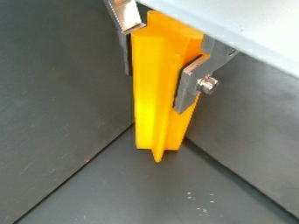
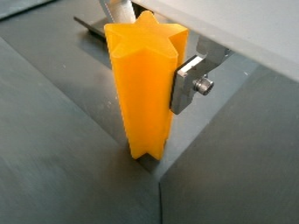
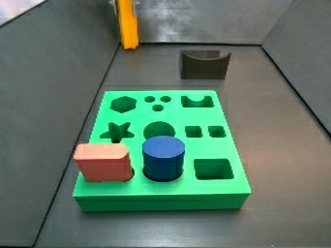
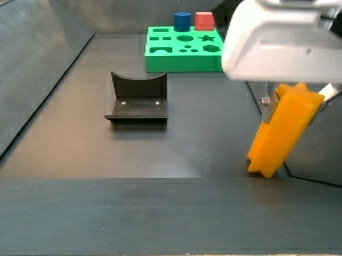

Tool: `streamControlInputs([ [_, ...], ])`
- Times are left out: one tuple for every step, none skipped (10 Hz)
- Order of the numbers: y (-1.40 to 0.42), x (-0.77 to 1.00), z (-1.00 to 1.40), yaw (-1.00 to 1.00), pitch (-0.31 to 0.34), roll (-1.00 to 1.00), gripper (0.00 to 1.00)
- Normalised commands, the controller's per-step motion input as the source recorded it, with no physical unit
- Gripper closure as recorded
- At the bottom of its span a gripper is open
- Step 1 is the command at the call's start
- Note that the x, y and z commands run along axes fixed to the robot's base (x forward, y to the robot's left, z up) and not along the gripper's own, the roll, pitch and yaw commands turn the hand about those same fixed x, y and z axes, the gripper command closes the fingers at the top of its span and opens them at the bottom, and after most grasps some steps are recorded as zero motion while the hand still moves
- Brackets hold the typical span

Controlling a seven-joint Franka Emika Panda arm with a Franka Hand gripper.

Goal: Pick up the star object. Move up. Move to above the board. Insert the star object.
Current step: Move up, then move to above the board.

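Note:
The star object (image 1: 158, 87) is a tall orange-yellow prism. My gripper (image 1: 160, 70) is shut on its upper part in both wrist views, with silver fingers (image 2: 187, 83) on either side. Its star-shaped end face shows in a wrist view (image 2: 145, 39). In a side view the star object (image 4: 283, 130) hangs upright under the gripper (image 4: 297, 92), its lower end at or just above the dark floor near a wall. The green board (image 3: 162, 145) with shaped holes lies well away from it and also shows in a side view (image 4: 185, 50). Its star hole (image 3: 118, 132) is open.
A red rounded block (image 3: 104, 163) and a blue cylinder (image 3: 163, 158) stand in the board's near holes. The dark fixture (image 3: 203, 64) stands on the floor between the board and the back wall, and also shows in a side view (image 4: 136, 98). Grey walls enclose the floor.

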Motion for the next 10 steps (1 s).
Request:
streamControlInputs([
  [-0.05,0.04,0.79,0.01,0.008,-0.01,1.0],
  [-0.03,0.02,0.61,0.02,0.033,-0.01,1.0],
  [-0.02,0.02,0.46,0.01,0.048,0.0,1.0],
  [-0.01,0.02,0.24,0.01,0.068,0.0,1.0],
  [0.04,0.01,1.0,0.09,-0.026,0.19,1.0],
  [0.04,0.01,1.0,0.08,-0.004,0.19,1.0],
  [0.03,0.0,1.0,0.07,0.036,0.17,1.0],
  [0.03,0.0,1.0,0.05,0.063,0.14,1.0],
  [0.02,0.0,1.0,0.03,0.09,0.1,1.0],
  [0.02,0.01,0.99,0.03,0.102,0.07,1.0],
])
